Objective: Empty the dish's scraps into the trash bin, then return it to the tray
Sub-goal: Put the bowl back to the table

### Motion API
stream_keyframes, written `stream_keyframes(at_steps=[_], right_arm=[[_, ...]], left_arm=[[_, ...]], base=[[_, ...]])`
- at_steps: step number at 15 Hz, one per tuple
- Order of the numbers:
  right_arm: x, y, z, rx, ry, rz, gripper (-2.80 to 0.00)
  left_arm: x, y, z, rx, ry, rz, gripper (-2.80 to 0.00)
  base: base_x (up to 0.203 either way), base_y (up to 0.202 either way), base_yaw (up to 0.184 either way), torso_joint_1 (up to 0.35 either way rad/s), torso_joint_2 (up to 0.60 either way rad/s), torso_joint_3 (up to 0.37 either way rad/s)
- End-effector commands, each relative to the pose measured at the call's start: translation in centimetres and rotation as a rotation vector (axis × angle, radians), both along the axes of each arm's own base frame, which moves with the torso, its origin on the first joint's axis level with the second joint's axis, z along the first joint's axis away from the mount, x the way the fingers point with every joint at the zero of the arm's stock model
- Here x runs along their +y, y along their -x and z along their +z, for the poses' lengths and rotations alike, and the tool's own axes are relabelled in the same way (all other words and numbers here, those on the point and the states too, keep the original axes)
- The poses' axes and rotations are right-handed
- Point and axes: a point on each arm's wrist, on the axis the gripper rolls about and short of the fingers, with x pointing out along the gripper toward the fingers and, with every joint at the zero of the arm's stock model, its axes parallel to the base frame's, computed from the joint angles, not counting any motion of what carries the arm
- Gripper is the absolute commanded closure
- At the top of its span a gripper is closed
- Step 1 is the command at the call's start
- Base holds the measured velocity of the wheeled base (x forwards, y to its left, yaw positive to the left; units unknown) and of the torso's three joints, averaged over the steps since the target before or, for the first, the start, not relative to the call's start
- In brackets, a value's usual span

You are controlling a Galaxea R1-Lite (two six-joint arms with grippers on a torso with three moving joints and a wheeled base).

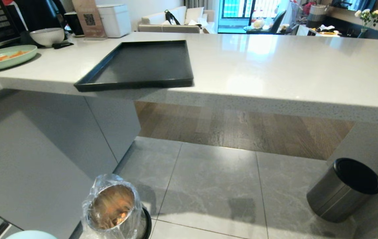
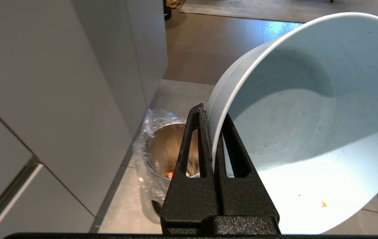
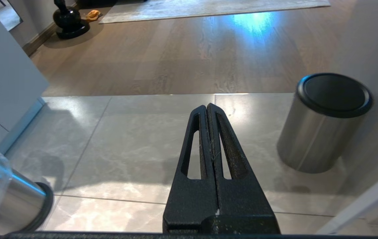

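One dish (image 2: 308,132) pinched at rim, left end effector (image 2: 213,116) (scraps (image 1: 120,217) prob. in trash bin (image 1: 112,207)).

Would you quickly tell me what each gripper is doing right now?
Left gripper: closed on the dish's rim.
Right gripper: closed, empty.

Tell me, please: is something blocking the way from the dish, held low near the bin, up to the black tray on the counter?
Nothing visible does. The left hand grips the dish by its rim, low beside the trash bin. The tray overhangs the counter edge, bare on top.
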Motion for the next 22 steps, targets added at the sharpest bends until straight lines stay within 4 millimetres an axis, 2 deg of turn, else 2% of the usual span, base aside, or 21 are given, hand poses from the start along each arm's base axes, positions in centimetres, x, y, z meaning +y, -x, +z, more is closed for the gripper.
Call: stream_keyframes(at_steps=[1,4,22], right_arm=[[0.00,0.00,0.00,-0.001,-0.001,0.000,0.00],[0.00,0.00,0.00,-0.001,-0.001,0.000,0.00],[0.00,0.00,0.00,-0.001,-0.002,0.000,0.00]], left_arm=[[0.00,0.00,0.01,-0.001,0.000,0.001,0.00],[0.00,0.00,0.01,-0.001,0.000,0.001,0.00],[0.00,0.00,0.01,-0.001,0.000,0.001,0.00]], base=[[0.000,0.197,-0.004,0.007,0.01,0.002],[0.000,0.136,-0.001,0.002,0.00,0.006],[0.000,0.000,0.000,0.000,0.00,0.000]])
